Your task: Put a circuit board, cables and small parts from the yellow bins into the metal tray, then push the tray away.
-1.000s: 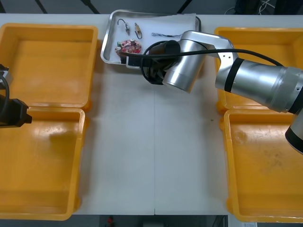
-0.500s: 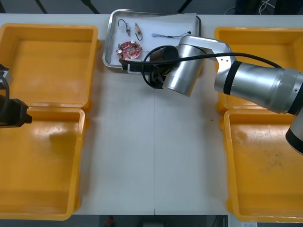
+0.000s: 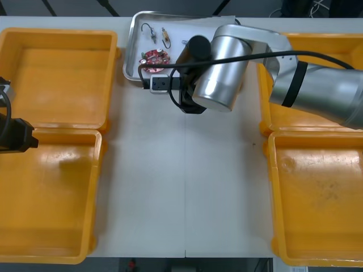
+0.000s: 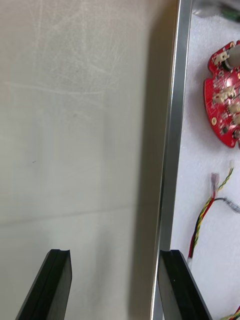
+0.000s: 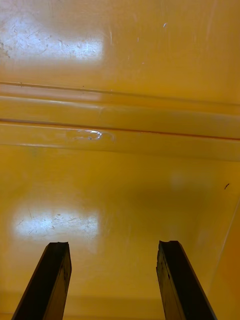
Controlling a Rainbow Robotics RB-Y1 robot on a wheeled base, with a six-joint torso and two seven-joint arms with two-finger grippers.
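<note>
Right gripper (image 4: pixel 116 254) stands open at the tray's (image 3: pixel 129 56) near rim; its wrist has swung farther over the tray. Board (image 3: pixel 154 56) and cable (image 4: pixel 202 220) lie inside; left gripper (image 5: pixel 114 247), open, hovers over a bin (image 5: pixel 120 190).

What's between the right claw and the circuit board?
Right wrist view: the rim of the metal tray separates the open right claw from the circuit board inside it. Left claw hangs over a yellow bin.

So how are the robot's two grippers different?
The right gripper is at the metal tray's near rim; the left gripper hangs over the yellow bins. A red circuit board lies near the right gripper; bare bin floor lies under the left gripper. Both are open and empty.
</note>
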